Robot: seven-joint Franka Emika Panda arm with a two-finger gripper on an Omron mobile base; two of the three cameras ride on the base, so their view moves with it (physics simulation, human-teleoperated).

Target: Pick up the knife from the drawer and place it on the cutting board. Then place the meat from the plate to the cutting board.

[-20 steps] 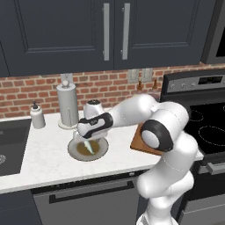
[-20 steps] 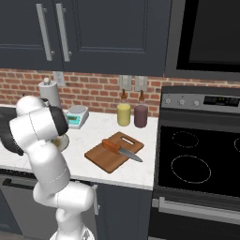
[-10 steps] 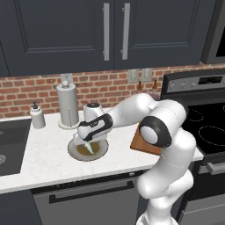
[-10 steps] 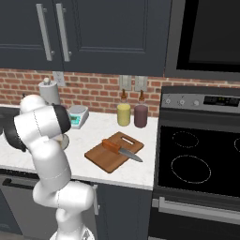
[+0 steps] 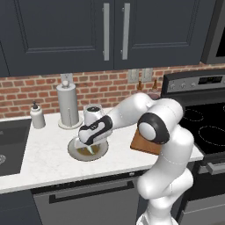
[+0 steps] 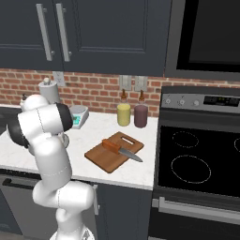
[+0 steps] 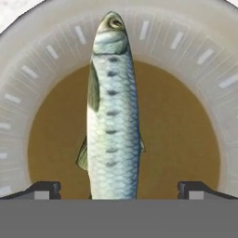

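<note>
With its jaws spread wide, the gripper hangs over the fish lying on the plate; probably slick and soft, it is best pinched across its thick mid-body.

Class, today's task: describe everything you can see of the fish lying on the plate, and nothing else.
The fish is whole and slim, with silvery blue-grey scales, a row of dark spots along its side, a greenish back and small fins. Its head points to the top of the hand view. It lies flat across the plate's olive-brown centre, with its head over the pale rim. The open gripper has one fingertip on each side of its tail end, neither visibly touching it.
</note>
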